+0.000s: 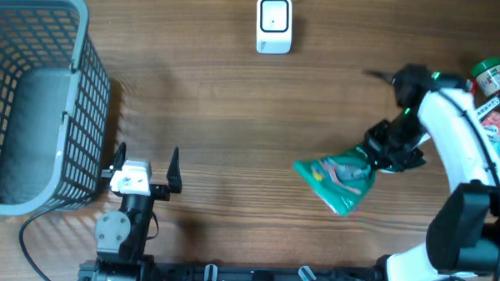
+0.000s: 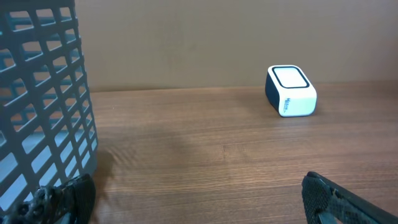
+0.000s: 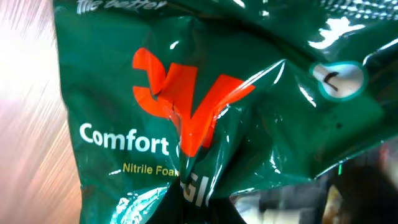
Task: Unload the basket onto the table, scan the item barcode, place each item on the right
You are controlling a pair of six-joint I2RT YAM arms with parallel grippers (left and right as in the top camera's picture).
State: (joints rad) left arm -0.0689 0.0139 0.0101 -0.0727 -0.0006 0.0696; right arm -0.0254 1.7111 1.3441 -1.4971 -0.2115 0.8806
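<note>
Above the wooden table [image 1: 235,98], the green packet [image 1: 339,179] hangs near right, crinkled and pinched in the closed right gripper [image 1: 381,153]. The grip looks shallow, so move slowly, then face the barcode toward the white scanner [image 1: 273,24] at far centre. The left gripper [image 1: 146,166] rests open, near left.

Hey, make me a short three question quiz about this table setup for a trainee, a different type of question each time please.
1. Fill in: the grey basket stands on the robot's ___ side.
2. True or false: the left gripper holds the green packet.
3. Where is the white scanner? A. In the basket. B. On the table, at its far side, alone. C. On top of the packet.

Key
1. left
2. False: the right gripper is pinching the packet, and the left one is open with nothing in it.
3. B
</note>
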